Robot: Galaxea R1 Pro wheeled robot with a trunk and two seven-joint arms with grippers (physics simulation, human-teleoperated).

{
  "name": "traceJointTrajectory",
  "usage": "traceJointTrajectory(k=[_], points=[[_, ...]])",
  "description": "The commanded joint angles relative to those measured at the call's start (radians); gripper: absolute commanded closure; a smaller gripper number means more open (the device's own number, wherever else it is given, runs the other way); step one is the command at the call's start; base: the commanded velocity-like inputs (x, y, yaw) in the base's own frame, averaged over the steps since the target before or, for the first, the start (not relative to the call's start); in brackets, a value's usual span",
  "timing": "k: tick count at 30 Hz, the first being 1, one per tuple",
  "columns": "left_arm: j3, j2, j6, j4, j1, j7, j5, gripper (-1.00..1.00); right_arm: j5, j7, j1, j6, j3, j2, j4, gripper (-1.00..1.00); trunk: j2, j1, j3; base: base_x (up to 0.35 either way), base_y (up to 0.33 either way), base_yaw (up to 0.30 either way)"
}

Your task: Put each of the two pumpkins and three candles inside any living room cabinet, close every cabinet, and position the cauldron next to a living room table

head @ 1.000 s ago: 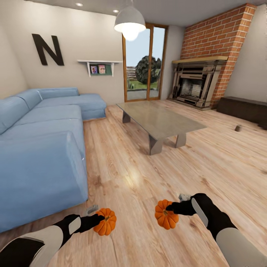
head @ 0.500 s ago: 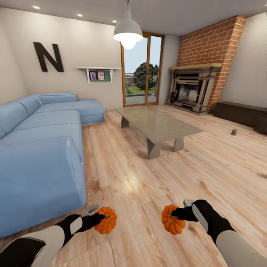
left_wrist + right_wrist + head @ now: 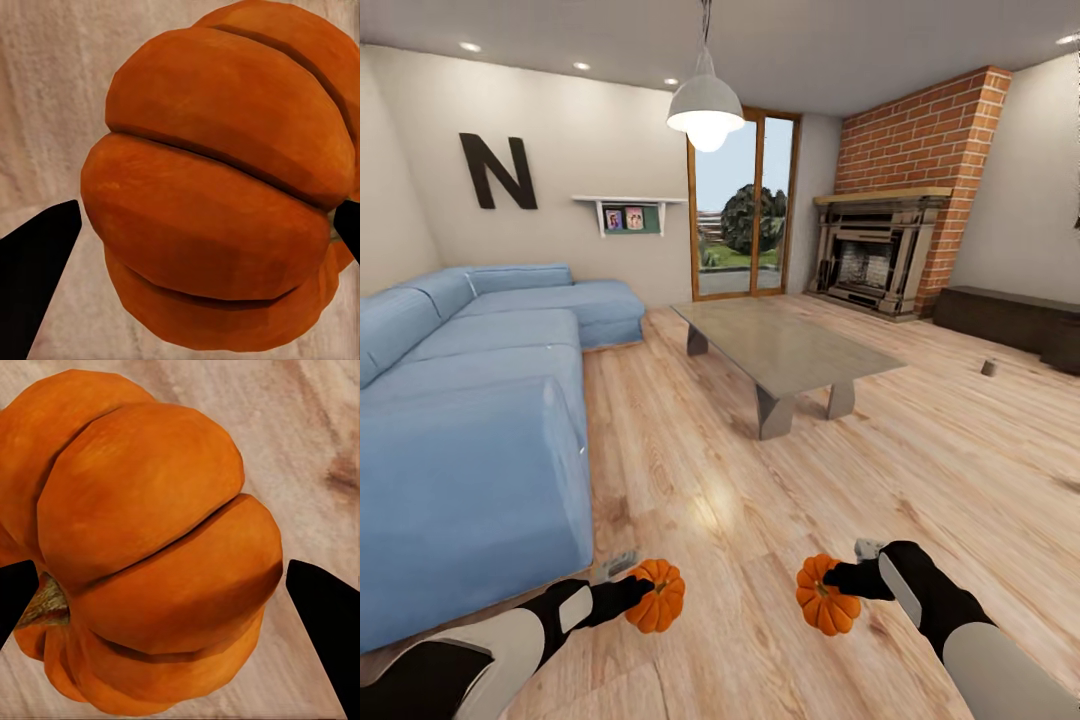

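1. Left gripper (image 3: 632,592) is clamped on one pumpkin (image 3: 657,595), right gripper (image 3: 838,578) on the other pumpkin (image 3: 826,595); both ride low over the floor (image 3: 760,520), ready for carrying.
2. Pumpkins are orange, ribbed and matte; one shows a tan stem.
3. Dark wooden cabinet (image 3: 1010,318) waits far right, beyond the grey slab table (image 3: 785,345).
4. A small stubby candle (image 3: 990,367) sits on the planks just before the cabinet.

The long grey stone-look coffee table (image 3: 785,350) stands mid-room, the blue sectional sofa (image 3: 470,400) to its left, the brick fireplace (image 3: 880,250) behind, and the low dark brown wooden cabinet (image 3: 1010,320) right; a small stubby candle (image 3: 989,368) sits before the cabinet.
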Motion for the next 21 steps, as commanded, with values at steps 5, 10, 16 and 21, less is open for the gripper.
traceJointTrajectory(k=[5, 10, 16, 21], points=[[-0.009, -0.002, 0.001, 0.003, -0.001, -0.005, 0.011, 1.0, 0.002, 0.002, -0.001, 0.004, 0.008, 0.002, 0.03, 1.0, 0.001, -0.002, 0.01, 0.0, 0.0, 0.0], [-0.009, -0.003, -0.037, 0.006, -0.001, -0.004, 0.01, 1.0, 0.003, 0.002, -0.001, 0.006, 0.008, 0.007, 0.036, 1.0, 0.002, -0.005, 0.022, 0.0, 0.0, 0.0], [-0.009, -0.005, -0.052, 0.014, -0.001, 0.023, 0.009, 1.0, 0.002, 0.002, -0.001, 0.007, 0.009, 0.013, 0.037, 1.0, 0.003, -0.007, 0.035, 0.0, 0.0, 0.0], [-0.009, -0.006, -0.054, 0.014, -0.001, 0.041, 0.009, 1.0, 0.001, 0.001, -0.001, 0.008, 0.009, 0.016, 0.037, 1.0, 0.004, -0.01, 0.046, 0.0, 0.0, 0.003]])
